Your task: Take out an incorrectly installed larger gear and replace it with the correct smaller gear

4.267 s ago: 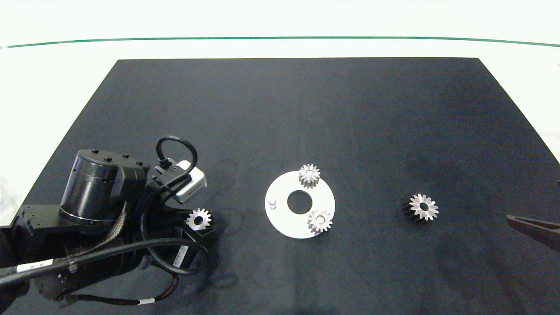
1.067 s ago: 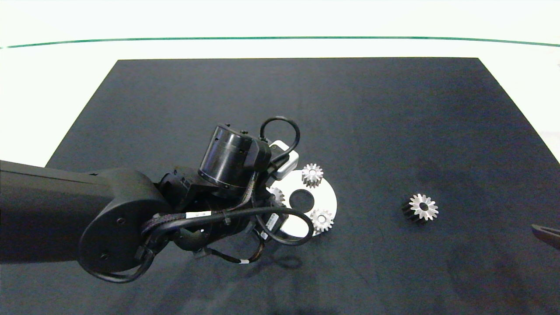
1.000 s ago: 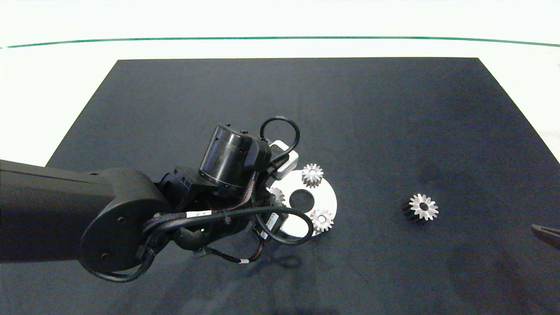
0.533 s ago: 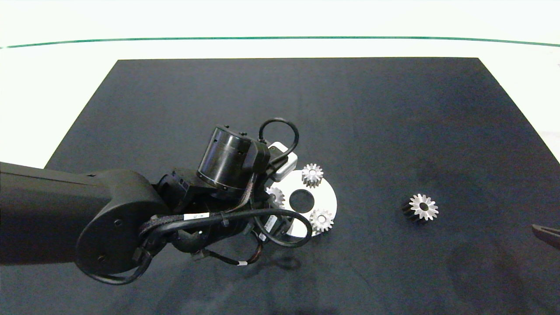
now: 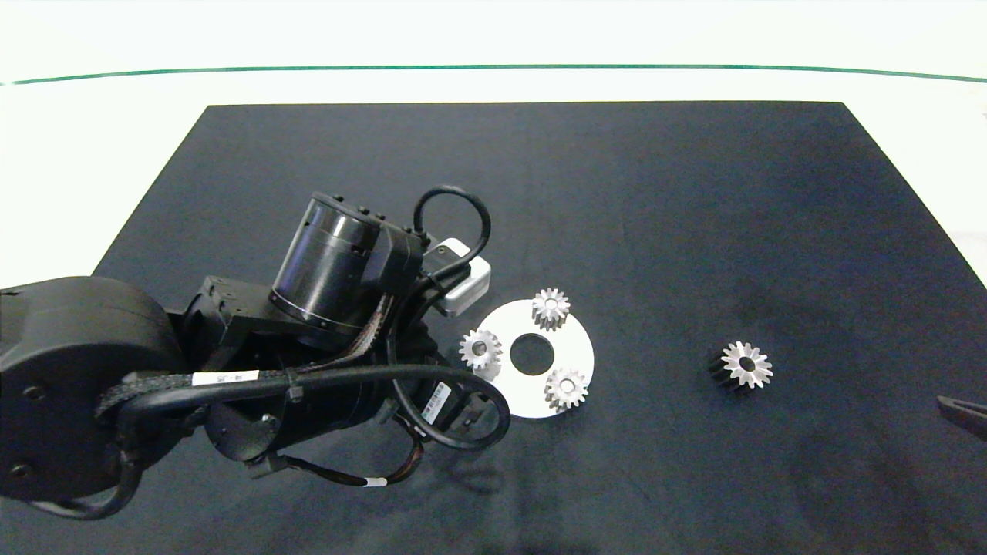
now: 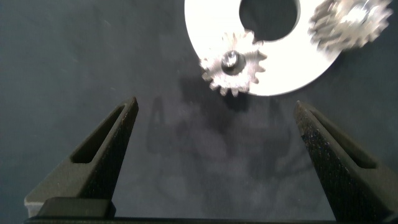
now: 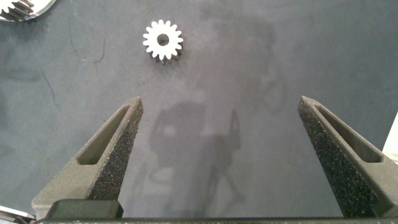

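My left pincer (image 6: 214, 134) hangs released just beside the white disc (image 5: 574, 351), where the smaller gear (image 5: 480, 349) sits on its pin with two other small gears (image 5: 549, 307). The larger gear (image 5: 742, 364) lies well apart on the dark mat. My right pincer (image 7: 224, 149), parked at the table's right edge, gapes empty. I judge replacement not yet done; next, go back to the gear on the disc's left pin.

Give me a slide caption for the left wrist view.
Open left gripper hovers beside the white disc, the smaller gear resting on its peg.
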You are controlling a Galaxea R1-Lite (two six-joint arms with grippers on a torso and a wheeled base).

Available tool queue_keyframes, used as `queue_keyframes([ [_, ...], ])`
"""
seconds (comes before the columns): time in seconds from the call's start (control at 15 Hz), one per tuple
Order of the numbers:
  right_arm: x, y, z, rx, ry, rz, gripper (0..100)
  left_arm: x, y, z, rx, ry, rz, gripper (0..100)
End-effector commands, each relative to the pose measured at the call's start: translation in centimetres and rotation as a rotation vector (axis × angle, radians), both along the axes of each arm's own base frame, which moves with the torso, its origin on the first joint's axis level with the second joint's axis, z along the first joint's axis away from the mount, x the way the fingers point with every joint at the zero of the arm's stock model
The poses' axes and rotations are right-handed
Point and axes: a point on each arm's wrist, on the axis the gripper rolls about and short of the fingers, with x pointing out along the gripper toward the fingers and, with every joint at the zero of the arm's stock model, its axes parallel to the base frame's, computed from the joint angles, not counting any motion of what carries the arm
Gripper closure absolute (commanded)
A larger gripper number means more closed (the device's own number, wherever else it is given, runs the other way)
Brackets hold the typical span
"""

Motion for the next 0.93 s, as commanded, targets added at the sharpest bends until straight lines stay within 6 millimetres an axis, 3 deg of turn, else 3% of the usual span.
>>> queue_keyframes([
  [0.07,0.0,0.0,0.0,-0.003,0.003,0.002,0,-0.4,0.4,1.3,-0.033,-0.035,0.002,0],
  [0.93,0.0,0.0,0.0,-0.002,0.004,0.003,0,2.4,-0.1,1.5,-0.018,-0.057,0.039,0],
])
